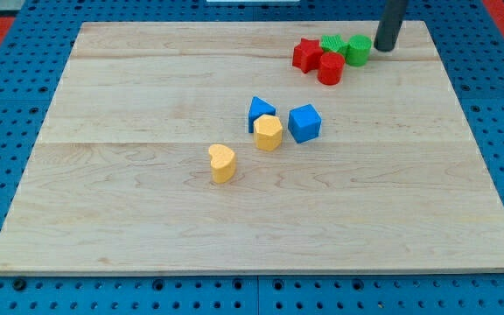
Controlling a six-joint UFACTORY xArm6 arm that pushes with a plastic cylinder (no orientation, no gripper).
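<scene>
My tip (384,48) stands at the view's top right, right beside the green cylinder (358,49), touching it or nearly so. Left of that cylinder sit a green star (332,43), a red star (305,54) and a red cylinder (330,67), all bunched together. Near the board's middle a blue triangular block (260,112) and a blue cube (304,122) flank a yellow pentagon-like block (268,132). A yellow heart (222,163) lies alone, lower left of them.
The blocks rest on a pale wooden board (147,219), which lies on a blue perforated table (7,131). The board's top edge runs just behind the red and green cluster.
</scene>
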